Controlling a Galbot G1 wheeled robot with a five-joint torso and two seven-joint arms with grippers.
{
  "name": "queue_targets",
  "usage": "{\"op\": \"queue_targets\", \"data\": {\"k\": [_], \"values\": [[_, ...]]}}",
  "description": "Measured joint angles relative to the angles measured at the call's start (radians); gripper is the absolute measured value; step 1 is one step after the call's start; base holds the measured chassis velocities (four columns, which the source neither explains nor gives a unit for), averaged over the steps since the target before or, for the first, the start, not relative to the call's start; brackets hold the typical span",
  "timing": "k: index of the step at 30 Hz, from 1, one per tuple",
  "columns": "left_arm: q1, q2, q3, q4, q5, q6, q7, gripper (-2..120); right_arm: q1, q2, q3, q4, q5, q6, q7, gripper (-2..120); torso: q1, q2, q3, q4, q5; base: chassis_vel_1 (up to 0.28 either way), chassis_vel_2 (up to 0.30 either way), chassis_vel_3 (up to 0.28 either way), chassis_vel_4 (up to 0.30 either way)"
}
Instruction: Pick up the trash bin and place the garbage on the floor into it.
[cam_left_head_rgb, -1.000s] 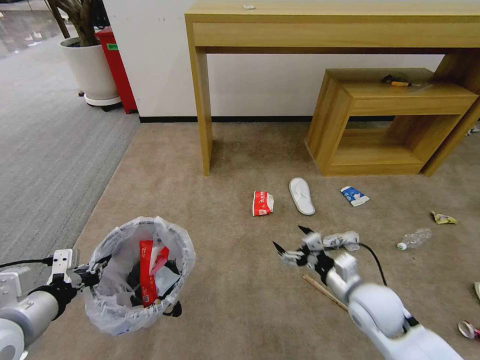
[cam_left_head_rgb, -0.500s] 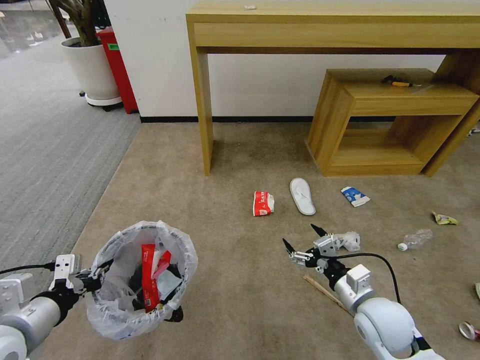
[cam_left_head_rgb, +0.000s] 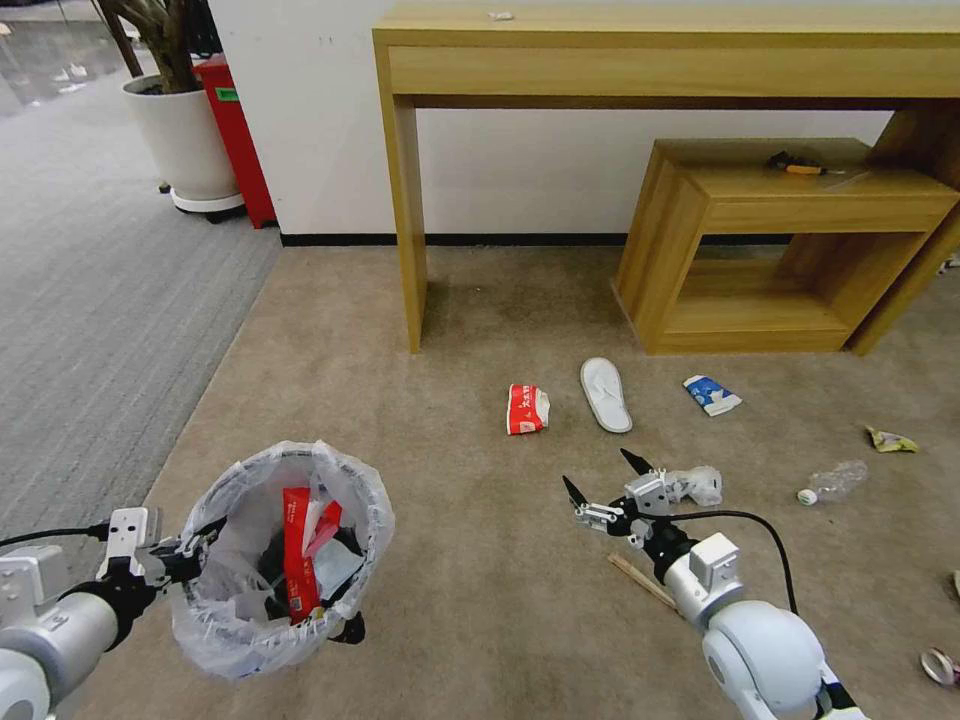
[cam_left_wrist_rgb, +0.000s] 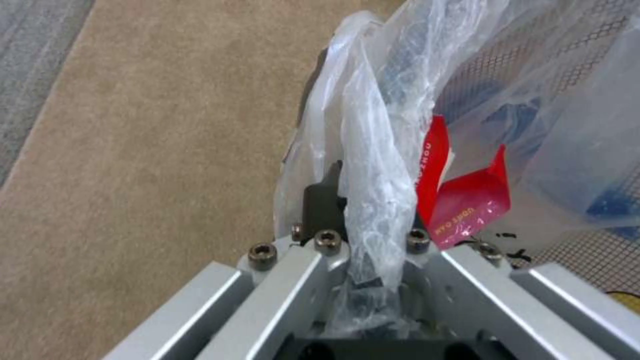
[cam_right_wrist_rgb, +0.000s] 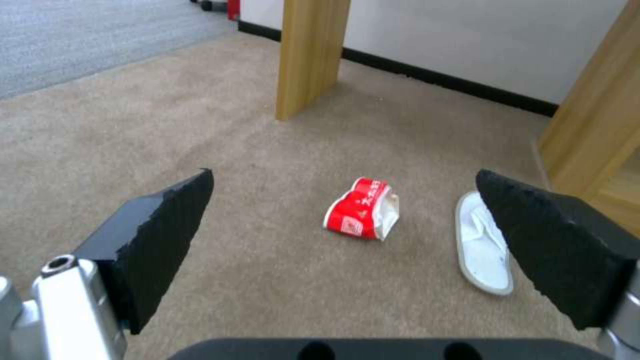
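Bag-lined trash bin (cam_left_head_rgb: 283, 560), red wrappers (cam_left_head_rgb: 298, 545) inside

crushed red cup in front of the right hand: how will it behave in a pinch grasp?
The red cup looks flattened and creased, so it probably gives further when squeezed. Being paper, it is likely very light. Lying crushed on the carpet, it seems unlikely to roll. The open right hand hangs short of it.

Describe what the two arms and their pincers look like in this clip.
Both arms are silver-grey with rounded joint housings and black collars. The right pincer has two black, pointed, textured fingers on silver mounts, with a black cable looping behind it. The left pincer has silver hardware with hex bolts, a white connector block and a black cable.
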Motion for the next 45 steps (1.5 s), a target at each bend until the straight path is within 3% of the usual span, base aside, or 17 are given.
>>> {"op": "queue_targets", "data": {"k": [20,45], "values": [[0.01,-0.005,0.0,-0.018,0.005,0.0,0.008,0,0.03,-0.014,-0.03,-0.027,0.011,-0.03,0.016,100,0.0,0.0,0.0,-0.0001,0.0,-0.083,0.077,0.079,-0.077],[0.025,-0.022,-0.002,-0.026,0.013,0.0,0.019,0,0.071,0.006,-0.078,-0.104,0.035,-0.049,0.055,100,0.0,0.0,0.0,-0.0001,-0.0002,-0.151,0.154,0.156,-0.147]]}}
